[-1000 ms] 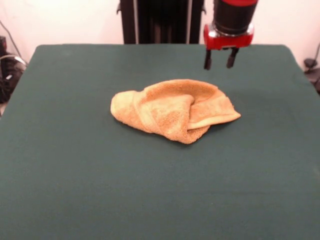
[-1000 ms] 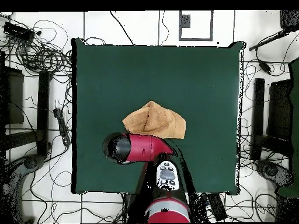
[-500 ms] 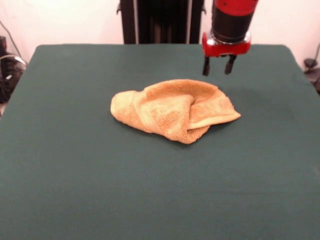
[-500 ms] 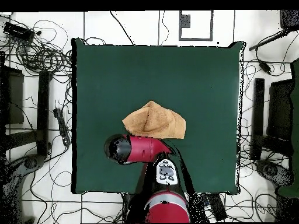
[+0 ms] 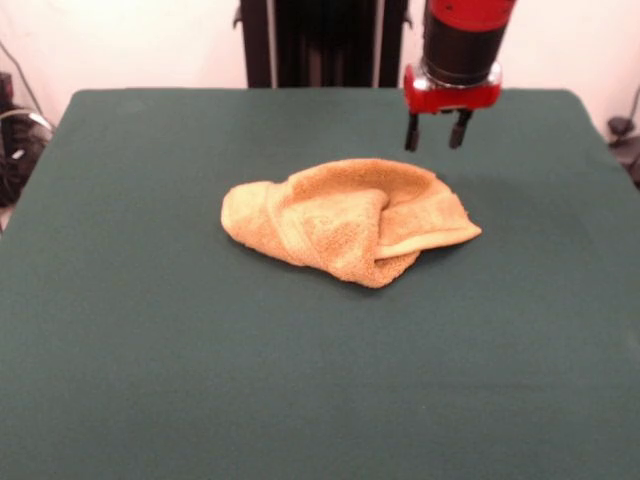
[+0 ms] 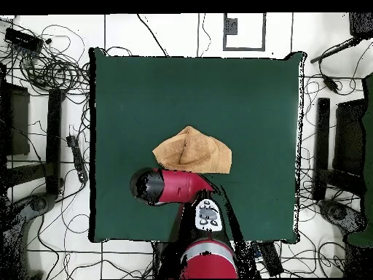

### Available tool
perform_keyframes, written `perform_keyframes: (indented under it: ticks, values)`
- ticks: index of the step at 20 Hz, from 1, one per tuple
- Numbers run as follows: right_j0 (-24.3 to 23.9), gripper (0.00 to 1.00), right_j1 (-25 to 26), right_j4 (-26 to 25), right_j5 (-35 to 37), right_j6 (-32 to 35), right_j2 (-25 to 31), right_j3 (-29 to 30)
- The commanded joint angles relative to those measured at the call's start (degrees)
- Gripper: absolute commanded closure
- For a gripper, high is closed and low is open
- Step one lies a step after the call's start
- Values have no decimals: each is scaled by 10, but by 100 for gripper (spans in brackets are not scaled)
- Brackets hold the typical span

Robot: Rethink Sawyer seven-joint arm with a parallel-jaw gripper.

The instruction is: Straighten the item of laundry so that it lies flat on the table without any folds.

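Gripper unmoved since last frame — fingers apart, just behind crumpled towel.

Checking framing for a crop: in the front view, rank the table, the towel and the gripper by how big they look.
1. table, by far the largest.
2. towel.
3. gripper, smallest, open beyond the towel's far edge, touching nothing.
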Motion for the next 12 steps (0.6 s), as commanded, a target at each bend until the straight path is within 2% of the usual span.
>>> perform_keyframes:
  ticks: [1, 12]
  values:
    - [-22, 0, -21, 3, -24, 81, 41, 30]
    - [-50, 0, -57, -12, 0, 57, 48, 47]
